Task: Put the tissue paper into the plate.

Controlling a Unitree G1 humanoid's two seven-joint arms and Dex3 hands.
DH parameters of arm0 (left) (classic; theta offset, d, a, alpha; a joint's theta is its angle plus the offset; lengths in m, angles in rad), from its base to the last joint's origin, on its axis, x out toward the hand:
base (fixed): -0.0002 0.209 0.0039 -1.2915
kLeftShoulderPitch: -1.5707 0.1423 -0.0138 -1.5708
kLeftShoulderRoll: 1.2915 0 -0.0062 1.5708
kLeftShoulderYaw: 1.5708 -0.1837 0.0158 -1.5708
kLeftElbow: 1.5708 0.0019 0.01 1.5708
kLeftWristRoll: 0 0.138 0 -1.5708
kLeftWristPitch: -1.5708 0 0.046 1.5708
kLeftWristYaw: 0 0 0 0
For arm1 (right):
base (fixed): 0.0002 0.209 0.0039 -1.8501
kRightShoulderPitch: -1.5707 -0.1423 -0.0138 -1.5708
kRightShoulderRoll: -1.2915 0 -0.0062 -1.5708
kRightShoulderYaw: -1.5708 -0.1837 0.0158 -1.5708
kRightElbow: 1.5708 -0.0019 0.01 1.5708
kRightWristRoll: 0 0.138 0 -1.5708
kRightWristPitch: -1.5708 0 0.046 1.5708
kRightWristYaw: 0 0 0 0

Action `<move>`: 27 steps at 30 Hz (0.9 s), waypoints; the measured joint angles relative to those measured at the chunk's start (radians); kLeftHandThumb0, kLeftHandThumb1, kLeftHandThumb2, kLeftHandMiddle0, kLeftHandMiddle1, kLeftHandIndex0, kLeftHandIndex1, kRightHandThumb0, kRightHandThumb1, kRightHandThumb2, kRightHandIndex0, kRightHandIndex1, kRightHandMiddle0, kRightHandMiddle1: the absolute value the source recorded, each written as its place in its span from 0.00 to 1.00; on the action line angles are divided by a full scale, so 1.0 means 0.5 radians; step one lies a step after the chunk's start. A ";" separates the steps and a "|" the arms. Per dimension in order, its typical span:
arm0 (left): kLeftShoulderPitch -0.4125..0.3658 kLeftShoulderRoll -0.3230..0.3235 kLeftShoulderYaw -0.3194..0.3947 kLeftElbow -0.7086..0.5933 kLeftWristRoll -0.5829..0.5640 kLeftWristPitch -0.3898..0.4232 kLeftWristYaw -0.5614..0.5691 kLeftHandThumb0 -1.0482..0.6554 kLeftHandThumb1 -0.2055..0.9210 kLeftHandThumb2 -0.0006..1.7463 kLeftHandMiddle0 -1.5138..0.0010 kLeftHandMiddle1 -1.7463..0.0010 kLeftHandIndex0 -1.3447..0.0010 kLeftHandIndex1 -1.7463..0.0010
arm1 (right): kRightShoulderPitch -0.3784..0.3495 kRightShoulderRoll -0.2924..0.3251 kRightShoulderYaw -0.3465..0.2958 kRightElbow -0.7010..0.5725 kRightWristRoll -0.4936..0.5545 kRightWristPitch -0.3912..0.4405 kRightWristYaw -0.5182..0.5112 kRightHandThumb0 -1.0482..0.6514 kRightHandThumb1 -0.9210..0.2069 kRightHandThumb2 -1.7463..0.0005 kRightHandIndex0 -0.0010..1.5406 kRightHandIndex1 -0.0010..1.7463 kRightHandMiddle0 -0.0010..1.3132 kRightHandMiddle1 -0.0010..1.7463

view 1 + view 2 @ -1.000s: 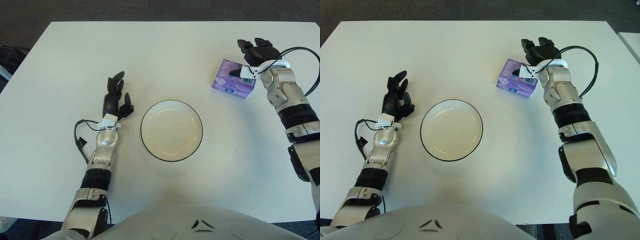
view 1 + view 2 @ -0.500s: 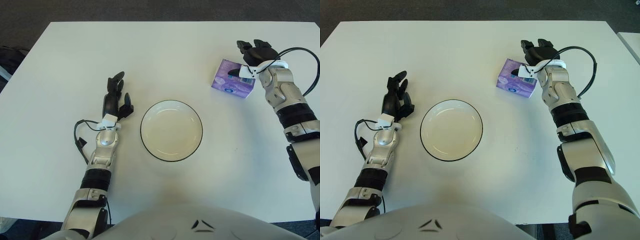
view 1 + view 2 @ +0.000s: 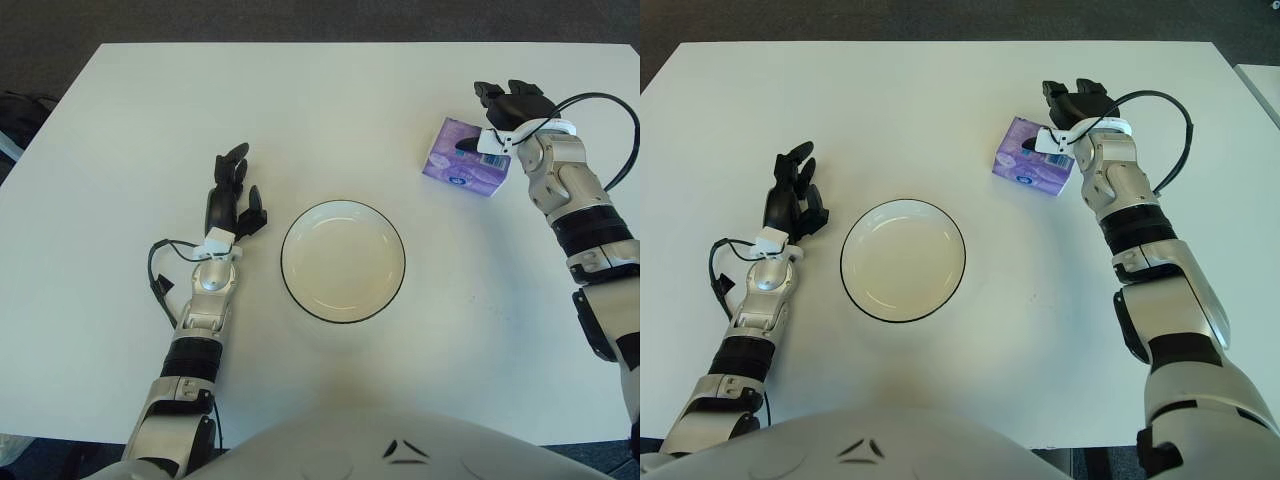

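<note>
The right rear corner of the purple tissue pack (image 3: 462,157) is covered by the right hand (image 3: 503,112), so contact between fingers and pack cannot be confirmed. The print on the pack's front label cannot be read.

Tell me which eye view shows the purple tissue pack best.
The right eye view: the purple tissue pack sits nearer the frame's middle, its near side face plain. The left eye view shows the same pack further right. In both, the right robot hand covers its far right corner.
</note>
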 measured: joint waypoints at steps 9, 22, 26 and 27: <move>0.000 0.000 0.000 -0.001 0.001 0.000 0.000 0.20 1.00 0.49 0.75 1.00 1.00 0.55 | 0.108 -0.040 -0.035 -0.215 0.008 0.065 0.096 0.00 0.00 0.85 0.00 0.00 0.00 0.00; -0.001 -0.001 -0.001 0.000 0.002 0.000 0.001 0.20 1.00 0.49 0.75 1.00 1.00 0.54 | 0.285 -0.134 -0.128 -0.548 0.024 0.059 0.178 0.00 0.00 0.82 0.00 0.00 0.00 0.00; 0.000 -0.001 -0.001 0.001 0.002 0.000 0.001 0.19 1.00 0.50 0.75 1.00 1.00 0.54 | 0.340 -0.162 -0.166 -0.669 0.026 0.058 0.202 0.00 0.00 0.81 0.00 0.00 0.00 0.00; -0.001 -0.001 -0.001 0.001 0.002 0.000 0.001 0.19 1.00 0.50 0.75 1.00 1.00 0.54 | 0.350 -0.169 -0.173 -0.699 0.026 0.057 0.206 0.00 0.00 0.81 0.00 0.00 0.00 0.00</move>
